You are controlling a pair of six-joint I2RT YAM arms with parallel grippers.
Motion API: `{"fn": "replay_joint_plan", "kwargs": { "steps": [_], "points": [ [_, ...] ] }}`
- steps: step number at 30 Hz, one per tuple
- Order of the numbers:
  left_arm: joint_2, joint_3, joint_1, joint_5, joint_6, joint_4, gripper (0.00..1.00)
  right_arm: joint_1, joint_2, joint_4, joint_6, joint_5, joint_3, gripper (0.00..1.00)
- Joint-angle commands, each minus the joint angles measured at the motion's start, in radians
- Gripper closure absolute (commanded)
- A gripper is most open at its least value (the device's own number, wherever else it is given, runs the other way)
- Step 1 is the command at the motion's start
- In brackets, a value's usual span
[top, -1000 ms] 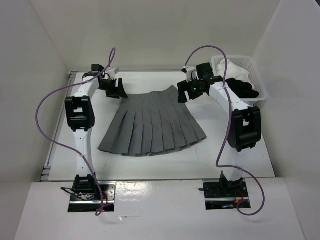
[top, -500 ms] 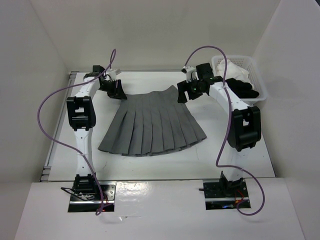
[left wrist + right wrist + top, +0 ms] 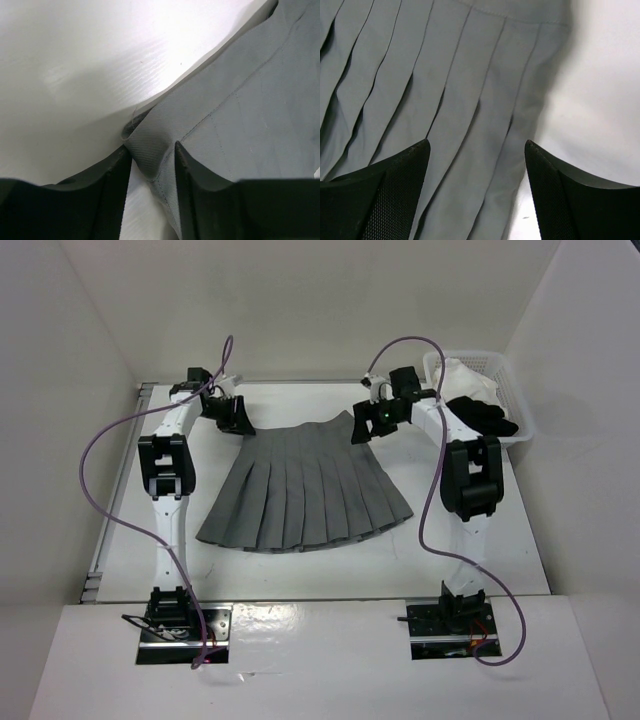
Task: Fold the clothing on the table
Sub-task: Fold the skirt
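Clothing (image 3: 305, 490), grasp step: left gripper (image 3: 152, 150) part open around waistband corner; right gripper (image 3: 477, 142) agape, needing closure on opposite corner.

skirt (image 3: 305, 490): was medium grey, pleated | table (image 3: 250, 570): was plain white | basket (image 3: 480, 353): was white, lattice-walled | basket contents: were one black garment (image 3: 487, 418), one white garment (image 3: 462, 373) | cables (image 3: 84, 458): were purple

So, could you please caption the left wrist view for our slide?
Left pincer part open around a corner of the grey skirt on the white table.
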Motion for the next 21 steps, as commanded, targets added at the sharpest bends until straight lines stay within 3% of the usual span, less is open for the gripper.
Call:
{"fn": "replay_joint_plan", "kwargs": {
  "steps": [1, 7, 16, 21],
  "points": [
    [0.031, 0.017, -0.013, 0.025, 0.036, -0.035, 0.55, -0.038, 0.029, 0.050, 0.013, -0.090, 0.085, 0.20],
    [-0.009, -0.088, -0.022, 0.034, 0.037, -0.012, 0.60, -0.070, 0.087, 0.050, 0.023, -0.133, 0.157, 0.21],
    [-0.036, -0.114, -0.032, 0.023, 0.058, -0.012, 0.73, -0.079, 0.266, 0.031, 0.065, -0.259, 0.358, 0.21],
    [-0.057, -0.143, -0.032, 0.002, 0.078, -0.012, 0.73, -0.079, 0.339, 0.007, 0.065, -0.259, 0.436, 0.22]
  ]
}}
